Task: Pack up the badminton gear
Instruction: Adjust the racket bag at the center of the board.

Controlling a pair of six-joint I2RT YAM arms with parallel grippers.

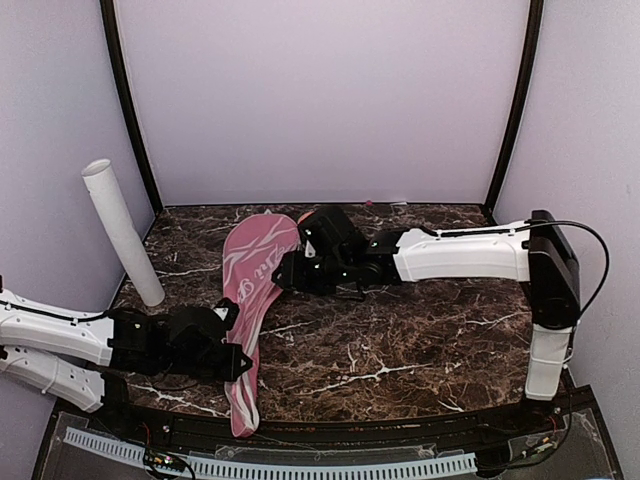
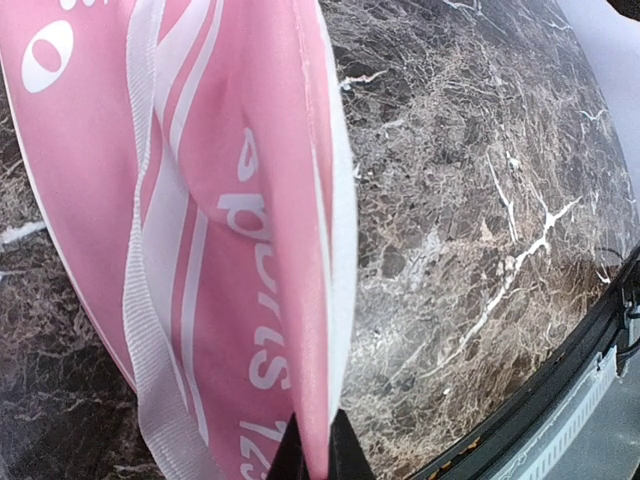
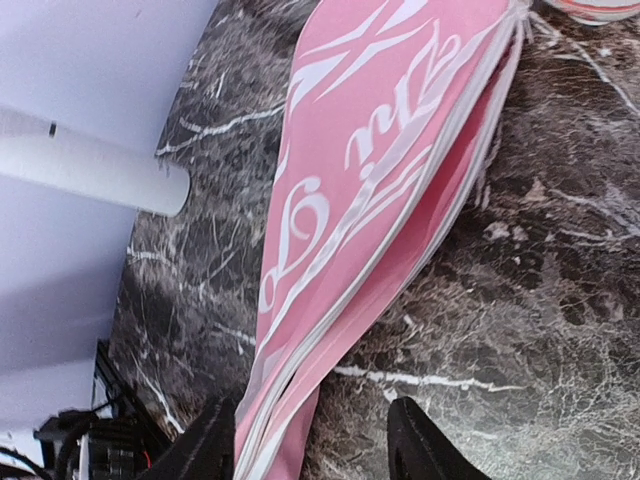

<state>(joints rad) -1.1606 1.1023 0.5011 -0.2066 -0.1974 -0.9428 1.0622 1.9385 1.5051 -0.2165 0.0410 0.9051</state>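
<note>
The left arm lies low along the near edge of the counter (image 1: 420, 340), its pincer (image 2: 318, 452) pinched shut on the edge of the pink racket cover (image 1: 258, 275) near the narrow end. The cover runs away across the counter to its wide end. There the right arm reaches in from the right, its pincer (image 3: 312, 440) spread open astride the cover's edge. A white tube (image 1: 122, 235) leans on the left wall. The rim of a patterned bowl (image 3: 595, 8) shows beyond.
</note>
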